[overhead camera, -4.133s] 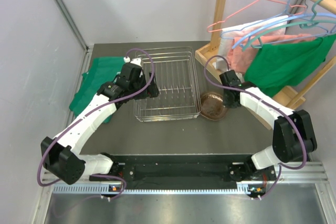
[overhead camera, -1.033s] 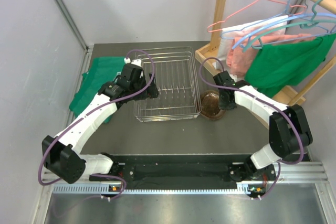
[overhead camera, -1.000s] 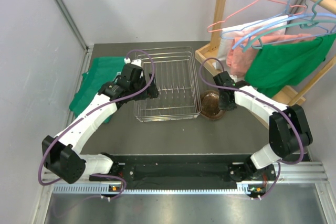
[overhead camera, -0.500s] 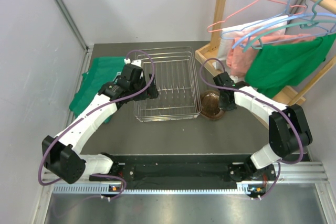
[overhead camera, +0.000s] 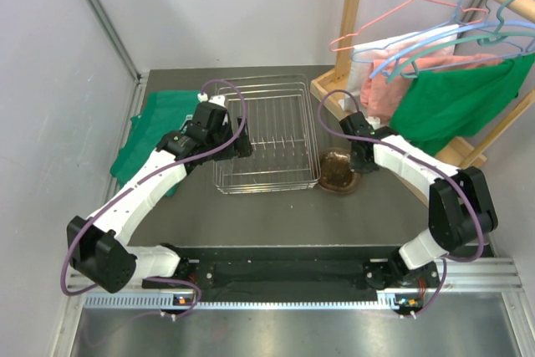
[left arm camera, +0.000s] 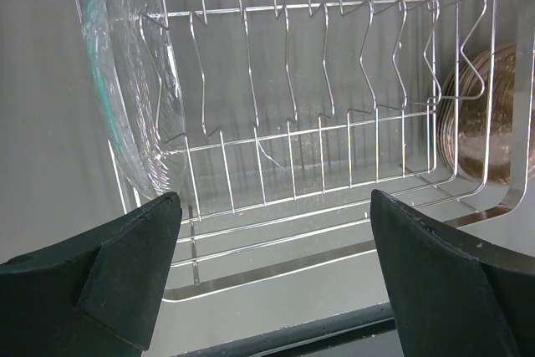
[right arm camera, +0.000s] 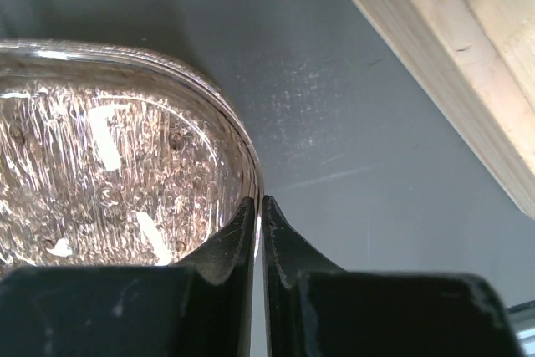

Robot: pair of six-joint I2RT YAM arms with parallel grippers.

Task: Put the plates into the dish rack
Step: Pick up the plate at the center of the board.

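Right gripper [right arm camera: 257,206] clenched the rim of a brown-tinted round glass plate [right arm camera: 109,173]; left gripper [left arm camera: 272,211] gaped before the silver wire dish rack [left arm camera: 318,7].

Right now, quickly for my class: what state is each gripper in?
Left gripper: open, holding nothing.
Right gripper: shut on the rim of the brown plate.

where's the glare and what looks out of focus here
Right wrist: white glints across the brown plate, right fingers slightly soft. Left wrist: pale sheen on the clear plate in the dish rack, left fingers blurred. Top external: even light, glare on the metal at the bottom edge.
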